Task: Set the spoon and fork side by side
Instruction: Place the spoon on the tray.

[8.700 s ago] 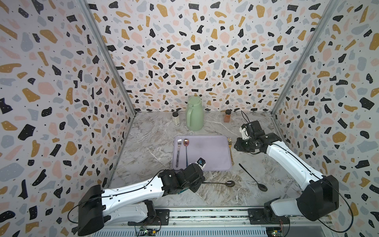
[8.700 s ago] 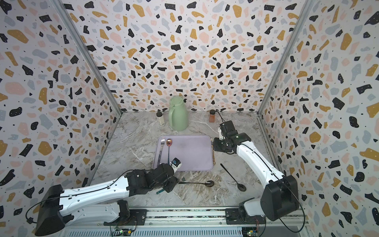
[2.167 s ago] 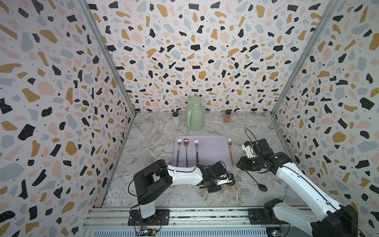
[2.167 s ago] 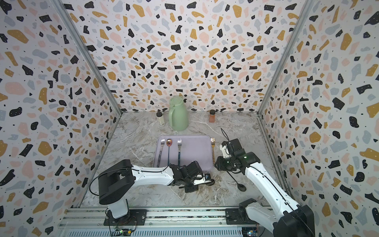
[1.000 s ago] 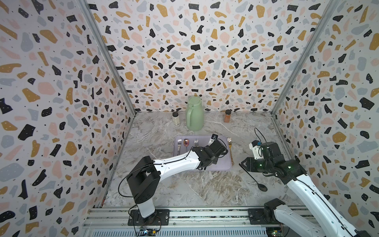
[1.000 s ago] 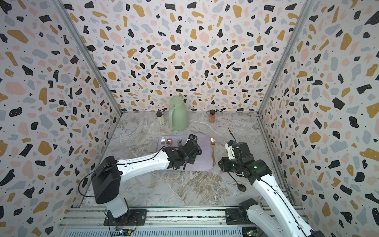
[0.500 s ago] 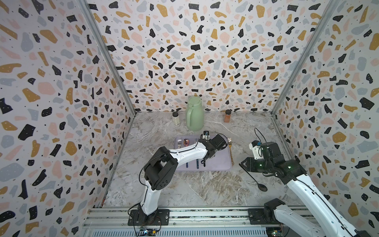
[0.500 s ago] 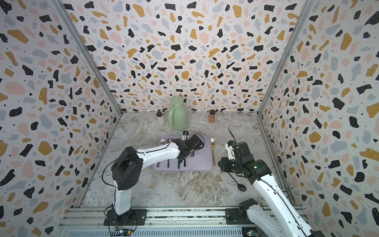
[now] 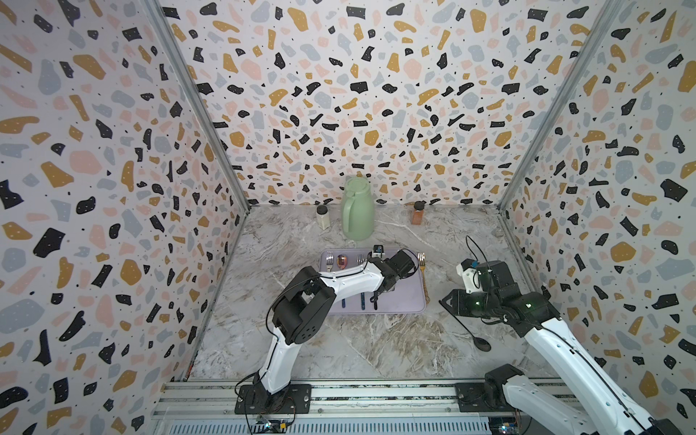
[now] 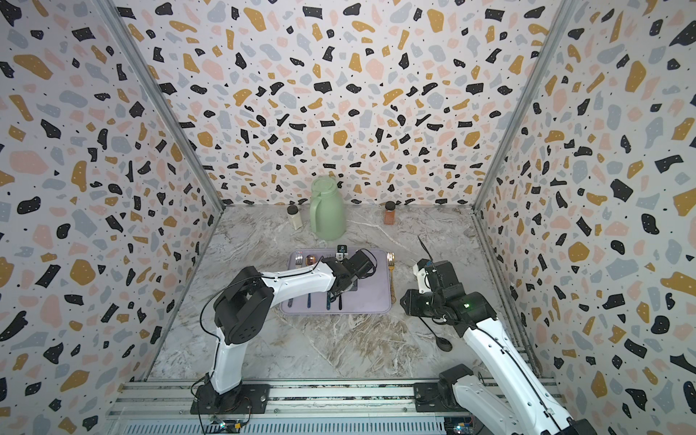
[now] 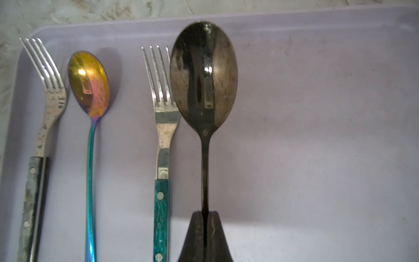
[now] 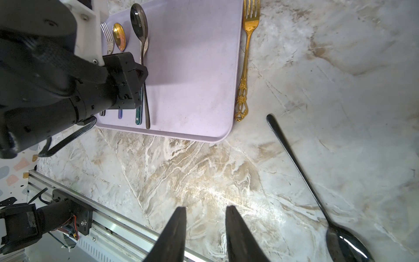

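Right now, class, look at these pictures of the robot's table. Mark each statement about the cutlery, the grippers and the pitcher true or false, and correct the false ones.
1. The left gripper is shut on the dark spoon's handle. True.
2. The gold fork lies on the tray. False: it lies on the table, beside the tray's edge.
3. The right gripper holds the long black spoon. False: its jaws are open and empty, and that spoon lies on the table.
4. The teal-handled fork lies alongside the dark spoon, heads pointing the same way. True.
5. The green pitcher lies on its side. False: it stands upright by the back wall.
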